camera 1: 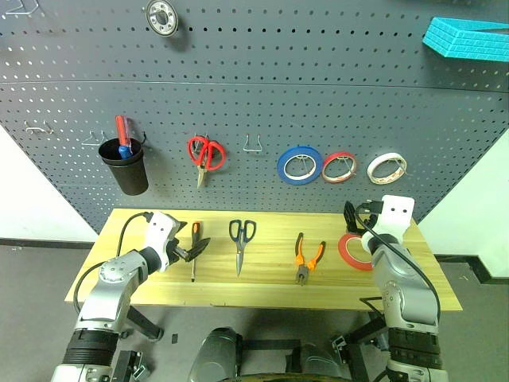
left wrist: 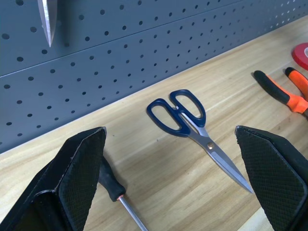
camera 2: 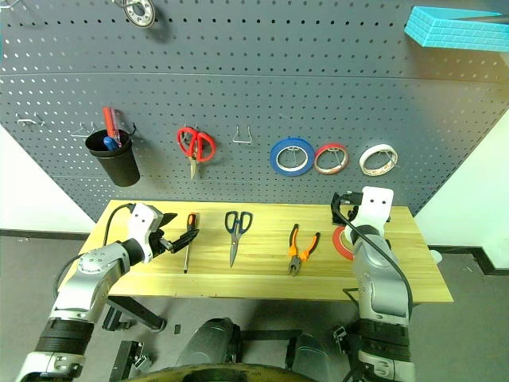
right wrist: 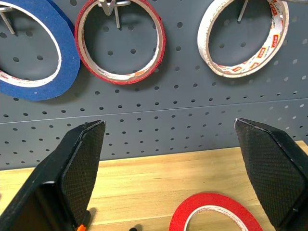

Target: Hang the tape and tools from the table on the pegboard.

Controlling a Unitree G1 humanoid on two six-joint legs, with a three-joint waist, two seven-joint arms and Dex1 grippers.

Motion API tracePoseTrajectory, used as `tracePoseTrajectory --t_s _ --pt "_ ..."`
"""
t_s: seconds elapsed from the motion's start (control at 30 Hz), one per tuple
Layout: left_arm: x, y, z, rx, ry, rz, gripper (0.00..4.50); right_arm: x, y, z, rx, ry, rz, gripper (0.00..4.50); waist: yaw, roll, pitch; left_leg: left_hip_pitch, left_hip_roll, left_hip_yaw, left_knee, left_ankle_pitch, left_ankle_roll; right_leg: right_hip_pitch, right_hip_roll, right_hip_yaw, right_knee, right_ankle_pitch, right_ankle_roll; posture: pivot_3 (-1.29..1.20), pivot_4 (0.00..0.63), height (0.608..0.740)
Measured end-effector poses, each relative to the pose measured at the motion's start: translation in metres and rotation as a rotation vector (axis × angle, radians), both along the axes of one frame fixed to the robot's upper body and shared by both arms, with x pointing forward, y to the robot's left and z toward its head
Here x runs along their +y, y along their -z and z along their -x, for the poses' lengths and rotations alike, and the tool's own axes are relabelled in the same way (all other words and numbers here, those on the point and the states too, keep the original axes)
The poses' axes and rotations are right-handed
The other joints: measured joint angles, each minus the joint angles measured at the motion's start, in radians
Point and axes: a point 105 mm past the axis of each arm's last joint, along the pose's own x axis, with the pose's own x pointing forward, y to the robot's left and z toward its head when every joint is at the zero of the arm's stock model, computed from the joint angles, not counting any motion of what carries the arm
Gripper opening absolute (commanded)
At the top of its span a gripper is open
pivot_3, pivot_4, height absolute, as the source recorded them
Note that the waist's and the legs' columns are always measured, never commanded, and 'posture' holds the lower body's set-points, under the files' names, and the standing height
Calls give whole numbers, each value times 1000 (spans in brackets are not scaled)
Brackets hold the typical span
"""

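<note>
Both hands gape; white tape roll [right wrist: 244, 38] bears unreadable red print.

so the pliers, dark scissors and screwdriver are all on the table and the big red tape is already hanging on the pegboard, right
Not quite: the tape lies flat on the table too, by the right gripper, as the left eye view shows. The pliers, scissors and screwdriver are on the table.

table [camera 1: 159, 290] (screwdriver [camera 1: 193, 248], scissors [camera 1: 241, 243], pliers [camera 1: 306, 258], tape [camera 1: 351, 251])
</note>
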Motion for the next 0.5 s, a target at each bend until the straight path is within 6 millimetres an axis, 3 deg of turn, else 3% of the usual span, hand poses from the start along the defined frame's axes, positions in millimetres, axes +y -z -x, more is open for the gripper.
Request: tracePoseTrajectory --t_s 0.5 --pt "0 -2 -2 -7 1 0 4500 0 -1 0 -10 8 -2 4467 0 0 0 0 0 0 0 0 0 0 0 0 0 0 0 353 0 657"
